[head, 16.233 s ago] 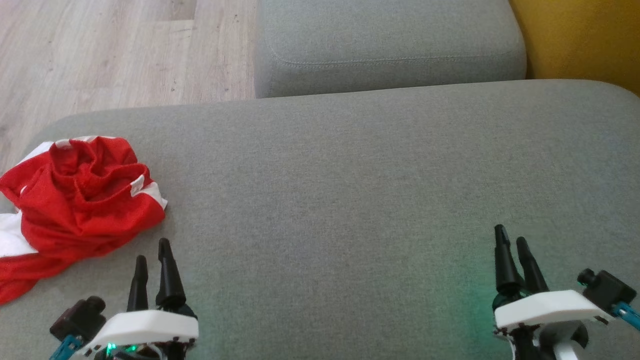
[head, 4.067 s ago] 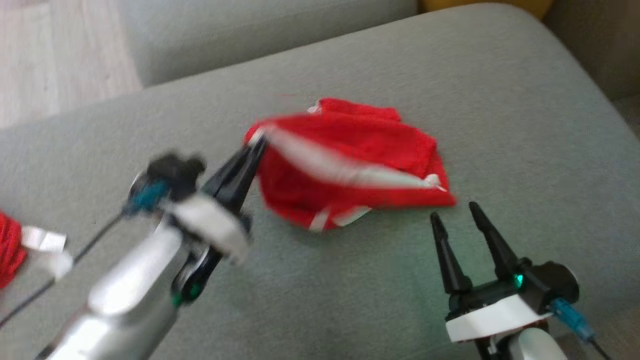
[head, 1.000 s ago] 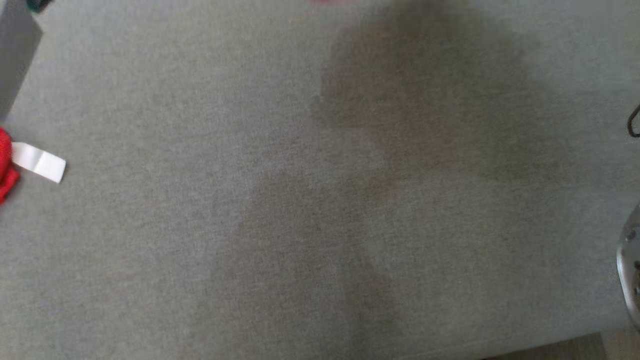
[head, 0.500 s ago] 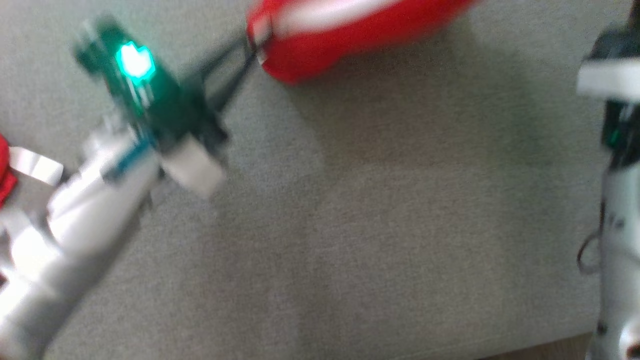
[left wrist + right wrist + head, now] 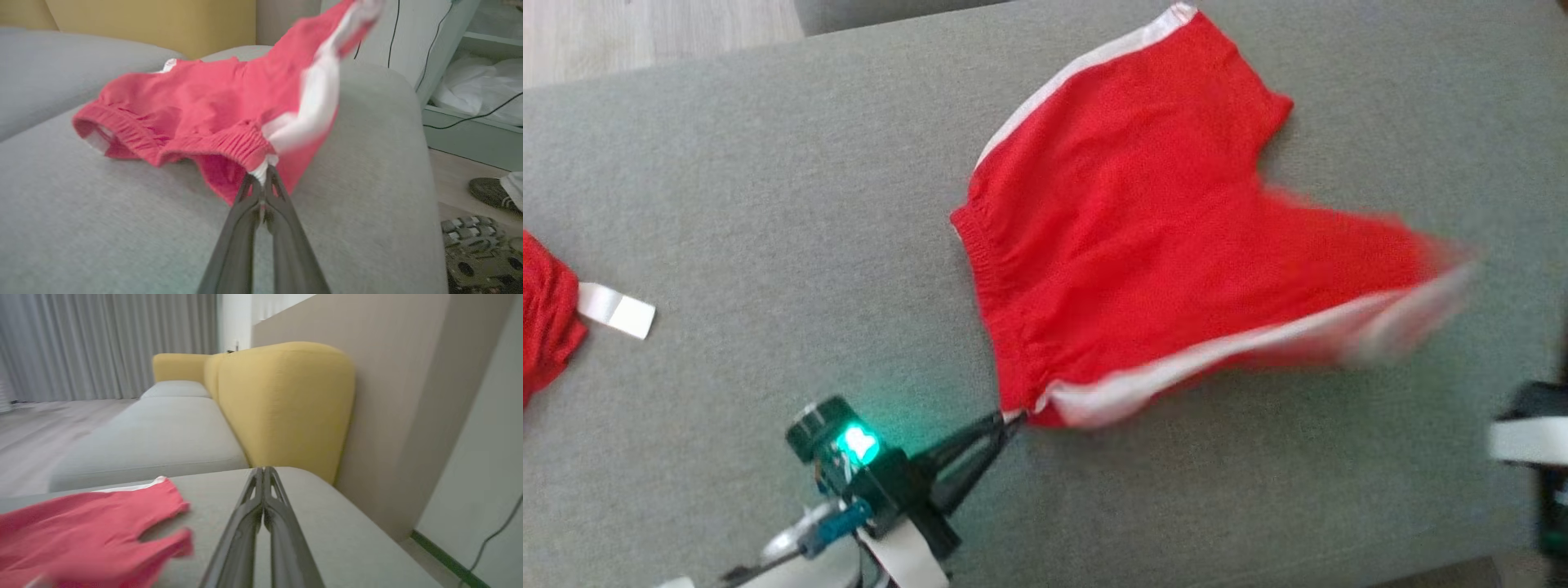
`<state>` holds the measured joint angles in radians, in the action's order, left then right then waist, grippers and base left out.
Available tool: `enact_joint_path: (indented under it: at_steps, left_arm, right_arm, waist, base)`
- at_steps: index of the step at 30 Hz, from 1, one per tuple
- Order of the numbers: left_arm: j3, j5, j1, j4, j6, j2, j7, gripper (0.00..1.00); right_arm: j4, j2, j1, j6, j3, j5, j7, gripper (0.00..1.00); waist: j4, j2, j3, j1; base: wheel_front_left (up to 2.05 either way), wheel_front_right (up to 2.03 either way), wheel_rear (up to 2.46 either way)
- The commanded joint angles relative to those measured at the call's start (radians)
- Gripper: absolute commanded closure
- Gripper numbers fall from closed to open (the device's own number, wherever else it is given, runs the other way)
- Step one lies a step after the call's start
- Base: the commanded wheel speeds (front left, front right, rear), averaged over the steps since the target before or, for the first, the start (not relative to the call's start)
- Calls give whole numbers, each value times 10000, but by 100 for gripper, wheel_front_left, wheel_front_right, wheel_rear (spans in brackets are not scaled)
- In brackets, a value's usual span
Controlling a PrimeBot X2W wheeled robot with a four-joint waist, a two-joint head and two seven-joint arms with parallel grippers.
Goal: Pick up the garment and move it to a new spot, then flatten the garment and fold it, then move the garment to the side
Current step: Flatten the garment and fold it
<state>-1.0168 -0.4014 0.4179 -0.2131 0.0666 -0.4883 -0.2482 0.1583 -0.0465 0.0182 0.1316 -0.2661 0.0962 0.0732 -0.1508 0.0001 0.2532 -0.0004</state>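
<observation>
Head view: shorts [image 5: 1143,237] (one leg blurred) pinched at the 7 o'clock waistband corner by left gripper [image 5: 1010,418]; right gripper [image 5: 263,470] clenched empty. Probably light, limp; best held by elastic.

Soft, even daylight lights every view, without glare. In the head view the right leg of the shorts [image 5: 1143,245] smears with motion blur, and a green lamp [image 5: 859,445] tints the sofa [image 5: 768,204] near it. A faint shadow lies under the shorts. The left pincer [image 5: 264,175] and right pincer [image 5: 263,470] look soft, out of focus up close.
</observation>
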Motion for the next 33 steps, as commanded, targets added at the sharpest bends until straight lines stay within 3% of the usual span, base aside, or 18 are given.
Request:
enact_joint_path:
  at_steps: [1,8,13,14,15,16,24,30,32,33]
  left_arm:
    - [210,-180,104,269,90,-245,121,100]
    - [449,-941,602,561,326,237,160,100]
    - [304,-759,1610,350,483,423,261,100]
    - [309,-703,1763,293,491,412,255,100]
    - [338,-642,1895,237,490,390,240,100]
    - [382,-576,2001,194,462,356,217,100]
    - [672,-415,2140,142,223,-105,76,100]
    - [637,-364,2167,177,211,-91,24,100]
    - [584,-338,2181,152,212,-30,9,100]
    - [567,-334,2184,139,214,-10,4,100]
  right_arm:
    - [749,-130,72,-9,-277,106,-98,100]
    - [898,-93,608,-9,-591,-17,-482,100]
    - [238,-240,1040,-9,276,13,-977,100]
    - [97,-242,1070,-9,462,22,-1007,76]
    - [-40,-236,1072,-9,640,44,-1037,15]
    - [-178,-231,1043,-9,801,101,-1058,0]
    - [-1577,-627,695,-9,2519,703,-1838,0]
    - [-2633,-1203,773,-9,3406,1086,-2633,0]
    - [-2882,-1301,835,-9,3245,1023,-2771,100]
    - [-2889,-1344,850,-9,3200,1011,-2769,100]
  waist:
    - [66,-1,25,4]
    - [621,-1,373,4]
    - [1044,-1,670,4]
    - [1085,-1,716,4]
    - [1118,-1,757,4]
    - [1140,-1,794,4]
    - [1163,-1,1057,4]
    - [1345,-1,1170,4]
    - [1430,-1,1160,4]
    - [1453,-1,1148,4]
  base:
    - [0,0,0]
    - [0,0,0]
    - [0,0,0]
    - [0,0,0]
    - [0,0,0]
    - [0,0,0]
    - [0,0,0]
    - [0,0,0]
    - [0,0,0]
    - [0,0,0]
